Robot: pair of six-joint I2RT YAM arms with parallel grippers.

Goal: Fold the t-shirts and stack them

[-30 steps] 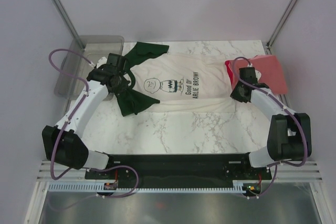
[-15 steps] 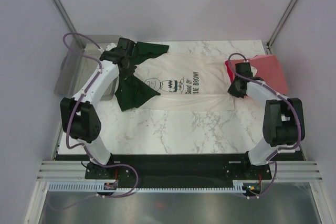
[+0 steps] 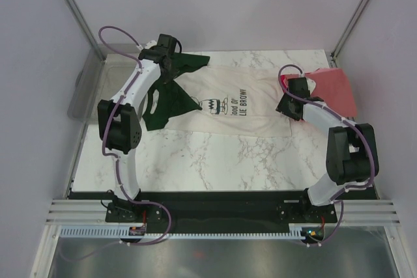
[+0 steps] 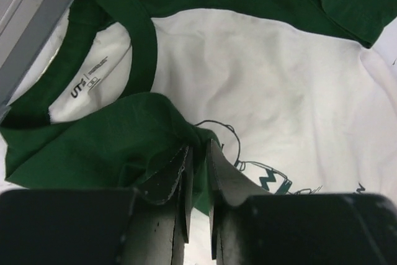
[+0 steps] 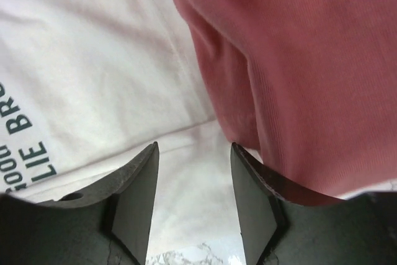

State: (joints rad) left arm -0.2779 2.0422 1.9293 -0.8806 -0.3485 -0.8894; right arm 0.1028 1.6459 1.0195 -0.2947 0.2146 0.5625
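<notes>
the cream-white t-shirt (image 3: 228,105) lies spread flat across the far half of the counter (image 3: 215,161), collar toward my left side, print facing up. the coral-red t-shirt (image 3: 335,89) sits at the far right corner, touching the hem end of the cream one.

my left end effector (image 4: 197,150) is over the collar end with only a thin slit between the jaws. a fold of the green sleeve (image 4: 105,147) bunches right at the tips, and i cannot tell whether the cloth is pinched or merely draped there. my right end effector (image 5: 193,153) is spread wide and holds nothing. it hangs over the white hem, just beside the red cloth.

i judge this to be the sleeve-folding step on the cream shirt, late in the task. next, i think the sleeve needs laying flat onto the chest. my right side should grip only the white hem, not the red edge next to it.
</notes>
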